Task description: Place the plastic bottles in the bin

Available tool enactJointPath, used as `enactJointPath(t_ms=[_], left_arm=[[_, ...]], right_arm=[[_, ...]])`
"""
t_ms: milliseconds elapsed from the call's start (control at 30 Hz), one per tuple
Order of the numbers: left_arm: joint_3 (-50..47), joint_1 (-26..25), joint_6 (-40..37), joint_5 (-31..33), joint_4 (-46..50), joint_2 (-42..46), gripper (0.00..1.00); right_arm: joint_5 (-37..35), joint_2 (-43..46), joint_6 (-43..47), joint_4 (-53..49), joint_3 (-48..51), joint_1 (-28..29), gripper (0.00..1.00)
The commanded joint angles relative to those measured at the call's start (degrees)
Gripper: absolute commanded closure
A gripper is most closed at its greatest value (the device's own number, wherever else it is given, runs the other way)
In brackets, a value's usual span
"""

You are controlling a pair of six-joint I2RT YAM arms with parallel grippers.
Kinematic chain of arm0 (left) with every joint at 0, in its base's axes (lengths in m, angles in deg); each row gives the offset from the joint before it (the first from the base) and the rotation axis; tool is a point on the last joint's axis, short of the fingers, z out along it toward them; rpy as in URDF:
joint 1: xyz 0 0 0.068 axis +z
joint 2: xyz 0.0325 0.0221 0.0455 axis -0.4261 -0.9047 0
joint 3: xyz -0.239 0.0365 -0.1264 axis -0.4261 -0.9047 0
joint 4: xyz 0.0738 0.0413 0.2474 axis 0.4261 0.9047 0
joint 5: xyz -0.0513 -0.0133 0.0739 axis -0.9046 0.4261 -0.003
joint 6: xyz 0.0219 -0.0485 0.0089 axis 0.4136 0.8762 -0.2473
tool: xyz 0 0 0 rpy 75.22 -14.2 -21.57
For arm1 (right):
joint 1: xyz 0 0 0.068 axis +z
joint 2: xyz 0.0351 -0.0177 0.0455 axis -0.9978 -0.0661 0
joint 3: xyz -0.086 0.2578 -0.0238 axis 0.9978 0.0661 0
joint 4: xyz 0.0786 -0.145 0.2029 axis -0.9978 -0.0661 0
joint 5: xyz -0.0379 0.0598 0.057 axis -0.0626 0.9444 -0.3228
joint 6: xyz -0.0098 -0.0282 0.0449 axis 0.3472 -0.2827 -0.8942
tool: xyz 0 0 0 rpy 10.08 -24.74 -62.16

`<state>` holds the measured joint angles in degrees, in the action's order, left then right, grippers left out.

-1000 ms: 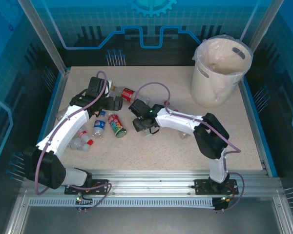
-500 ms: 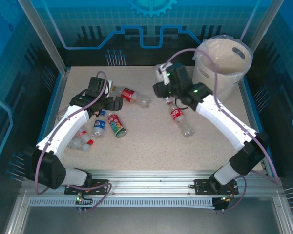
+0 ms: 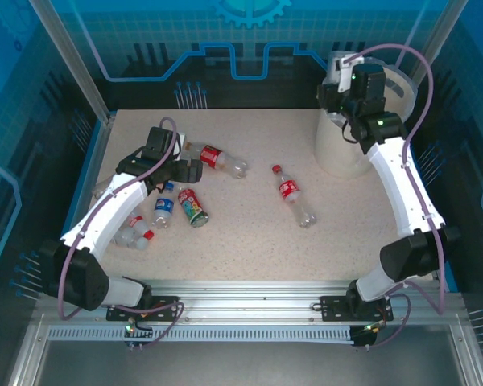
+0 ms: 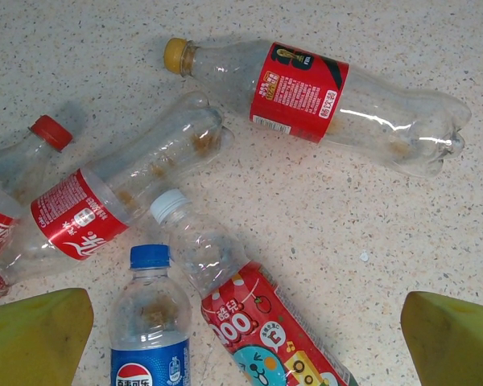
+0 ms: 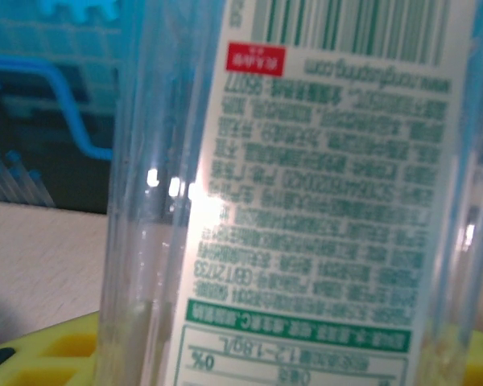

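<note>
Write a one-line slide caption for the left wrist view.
Open left tool hovers over scattered plastic bottles on the speckled table.

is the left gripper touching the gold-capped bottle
Apart. The left wrist view shows bare table between the open left gripper and the gold-capped bottle.

5 plastic bottles lie on the speckled table beyond spread yellow fingertips.

White arms with black joints — purple cables, yellow finger pads.
</note>
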<state>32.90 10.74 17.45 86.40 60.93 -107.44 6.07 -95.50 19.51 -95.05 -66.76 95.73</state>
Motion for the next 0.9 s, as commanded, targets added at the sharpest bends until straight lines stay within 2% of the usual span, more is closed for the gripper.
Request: enactJointPath(t_ms=[0,233,500,633,867], left_arm=[[1.1,0.0,-0.4,-0.7,0.5,-0.3,0.01],[1.1,-0.3,-0.5,-0.6,0.6,-1.2,0.01],[1.1,-0.3,-0.7,-0.5,0.7,-1.5,0.01],[1.0,-0.3,-0.8,-0.3,0.6,-1.4,0.01],[1.0,-0.3,-1.1,-0.1,0.6,-1.8,0.01]], right_arm=[[0.0,-3.1,-0.1,5.7,-2.4,-3.8,1.00],[1.1,-7.4,-0.2,5.1,-5.3,-9.0,1.00],[4.3,-12.2,1.1,2.9,-3.4,-13.2,1.00],[6.7,-16.0,1.6,-3.8,-7.1,-15.1,1.00],[7.7,-21.3,4.1,-11.6,-11.4,-15.2,1.00]])
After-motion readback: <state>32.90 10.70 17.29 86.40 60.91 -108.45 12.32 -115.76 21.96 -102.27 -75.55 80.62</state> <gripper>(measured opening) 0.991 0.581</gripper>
